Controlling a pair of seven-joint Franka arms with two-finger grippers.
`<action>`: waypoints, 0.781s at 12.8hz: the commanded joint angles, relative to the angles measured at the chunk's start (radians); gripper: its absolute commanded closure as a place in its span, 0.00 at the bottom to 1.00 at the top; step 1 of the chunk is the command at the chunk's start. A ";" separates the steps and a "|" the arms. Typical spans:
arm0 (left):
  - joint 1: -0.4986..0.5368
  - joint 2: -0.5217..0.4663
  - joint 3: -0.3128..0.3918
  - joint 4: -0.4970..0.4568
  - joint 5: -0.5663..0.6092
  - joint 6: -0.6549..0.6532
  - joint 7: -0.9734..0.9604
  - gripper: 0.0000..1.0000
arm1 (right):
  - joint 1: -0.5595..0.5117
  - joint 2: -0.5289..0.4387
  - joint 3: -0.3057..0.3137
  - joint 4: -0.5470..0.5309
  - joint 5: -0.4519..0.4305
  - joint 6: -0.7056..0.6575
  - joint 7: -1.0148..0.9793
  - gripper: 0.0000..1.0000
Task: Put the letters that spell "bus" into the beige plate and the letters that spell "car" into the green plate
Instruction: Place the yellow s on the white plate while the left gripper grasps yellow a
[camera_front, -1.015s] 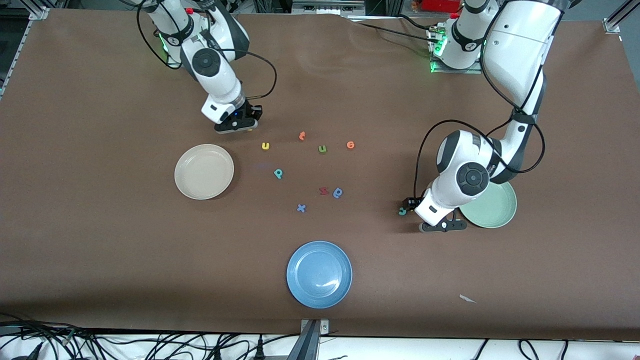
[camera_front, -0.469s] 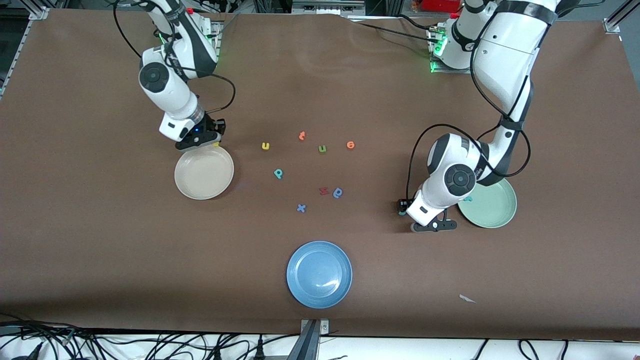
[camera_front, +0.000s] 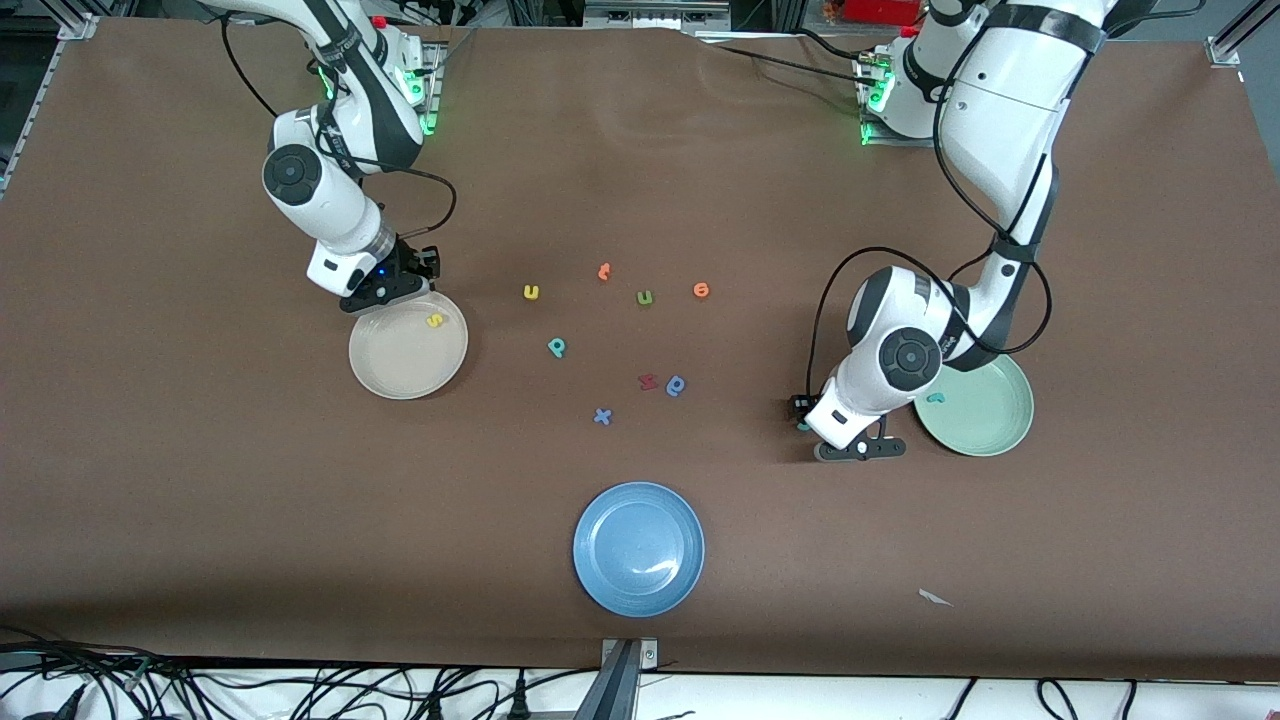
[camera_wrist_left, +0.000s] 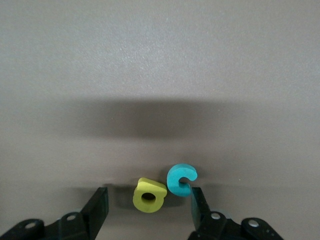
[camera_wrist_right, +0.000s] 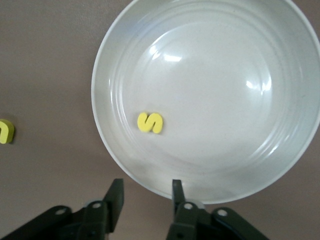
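- The brown-covered table (camera_front: 200, 480) is carrying three round plates and a scatter of tiny foam letters.
- The plain cream-beige plate (camera_front: 390, 365) is sitting directly beneath the right pincer (camera_wrist_right: 146, 189), which is hanging over the plate's rim. A second ago this pincer was over bare table away from the plate, clamped shut. Now its fingers are standing apart with nothing between them.
- The pale mint-green plate (camera_front: 985, 425) is lying just beside the left arm's wrist, toward the left arm's end of the table. The left pincer (camera_wrist_left: 149, 197) is sitting low over the table beside it, fingers wide and gripping nothing.
- The yellow foam "s" (camera_wrist_right: 150, 122) is now lying inside the beige plate, just ahead of the right pincer's fingertips. That makes the first letter of "bus" delivered.
- The teal "r" (camera_front: 936, 397) is showing in the green plate now that the left arm is shifting aside.
- The yellow "a" (camera_wrist_left: 149, 195) is lying between the left pincer's fingers, with the teal "c" (camera_wrist_left: 181, 179) touching it, just beside one finger.
- The yellow "u" (camera_front: 531, 292) and teal "b" (camera_front: 557, 347) are waiting on the table, well apart from the right pincer, probably next for it.
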 joint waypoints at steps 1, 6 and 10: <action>-0.015 -0.005 0.007 -0.008 0.020 0.000 -0.020 0.25 | -0.009 0.014 0.007 0.032 -0.007 -0.009 0.006 0.46; -0.015 0.003 0.009 -0.007 0.020 0.000 -0.020 0.42 | 0.109 0.069 0.012 0.104 -0.001 -0.009 0.225 0.46; -0.015 0.002 0.007 -0.007 0.018 0.000 -0.020 0.51 | 0.221 0.161 0.012 0.204 -0.004 0.003 0.395 0.45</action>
